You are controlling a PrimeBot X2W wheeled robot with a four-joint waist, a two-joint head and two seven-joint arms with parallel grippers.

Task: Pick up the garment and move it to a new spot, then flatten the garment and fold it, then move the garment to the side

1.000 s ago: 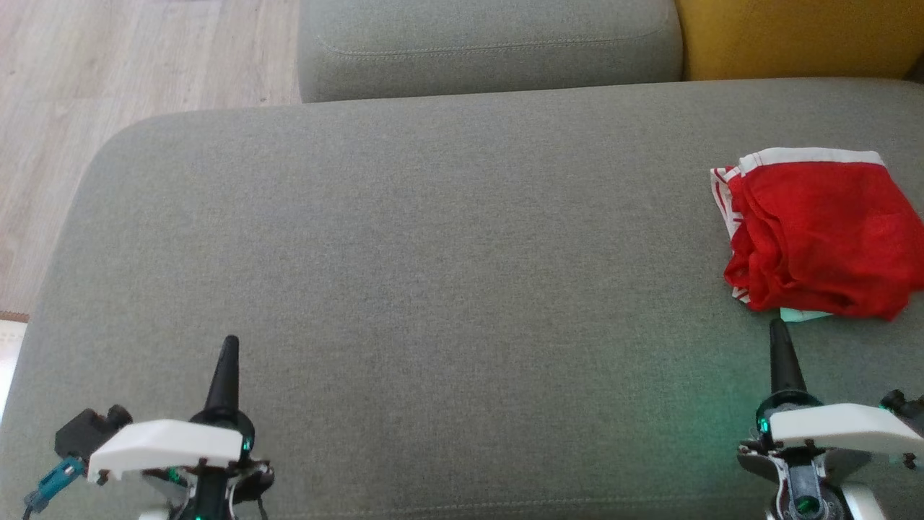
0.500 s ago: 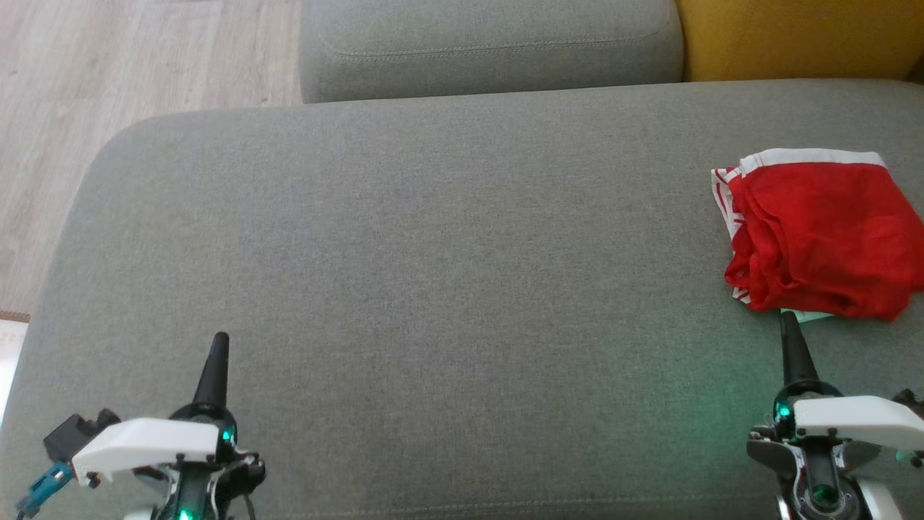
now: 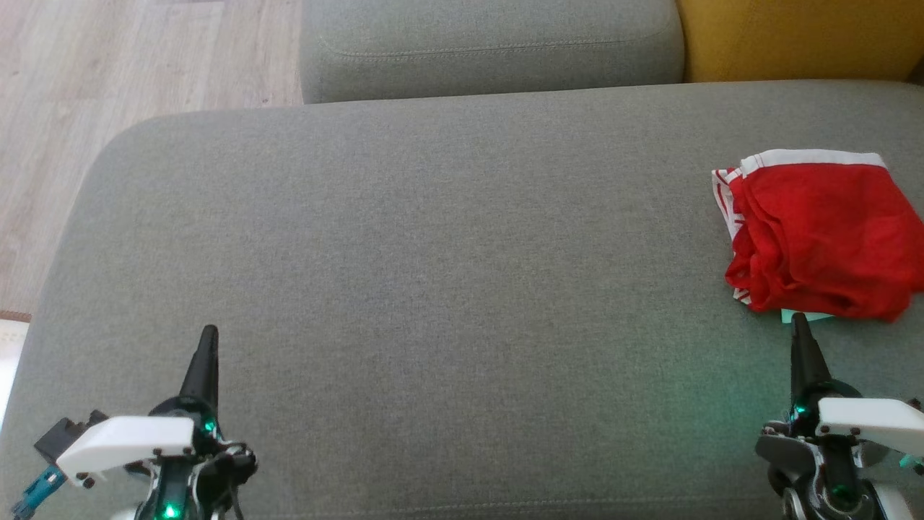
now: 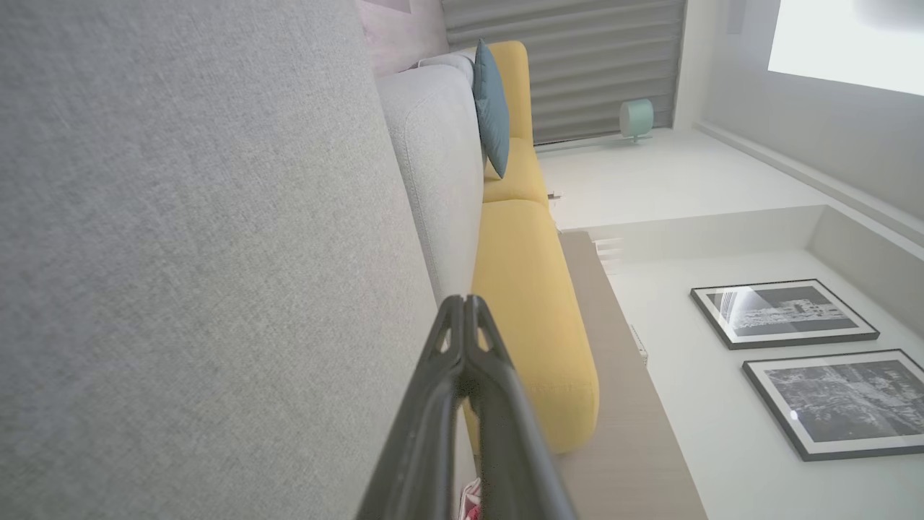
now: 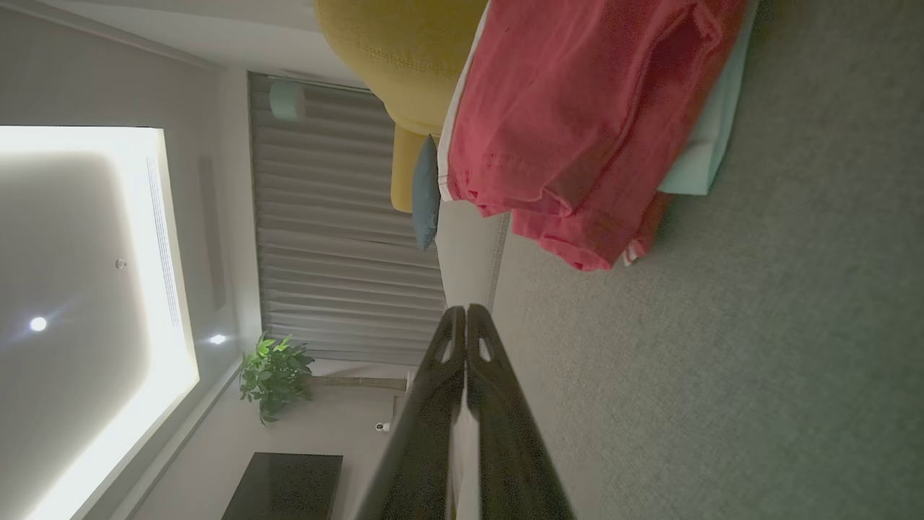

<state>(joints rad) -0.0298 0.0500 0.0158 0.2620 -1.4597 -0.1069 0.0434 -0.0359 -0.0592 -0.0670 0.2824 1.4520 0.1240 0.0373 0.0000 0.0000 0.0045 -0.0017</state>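
The garment (image 3: 819, 235) is red with a white waistband, bunched in a rough fold at the right edge of the grey sofa seat (image 3: 433, 274). A pale mint piece peeks out under its near edge. My right gripper (image 3: 799, 318) is shut, its tip just short of that near edge, holding nothing. In the right wrist view the garment (image 5: 577, 123) lies ahead of the closed right gripper (image 5: 462, 312). My left gripper (image 3: 208, 331) is shut and empty at the lower left, far from the garment. The left wrist view shows the left gripper (image 4: 463, 302) with its fingers pressed together.
A grey back cushion (image 3: 491, 47) lies beyond the seat, with a yellow cushion (image 3: 794, 36) at the top right. Wooden floor (image 3: 108, 94) lies off the seat's left edge. The wide middle of the seat is bare fabric.
Both grippers have drifted outward: the left one to the left, the right one to the right and slightly toward the garment's near edge. The garment has not moved.
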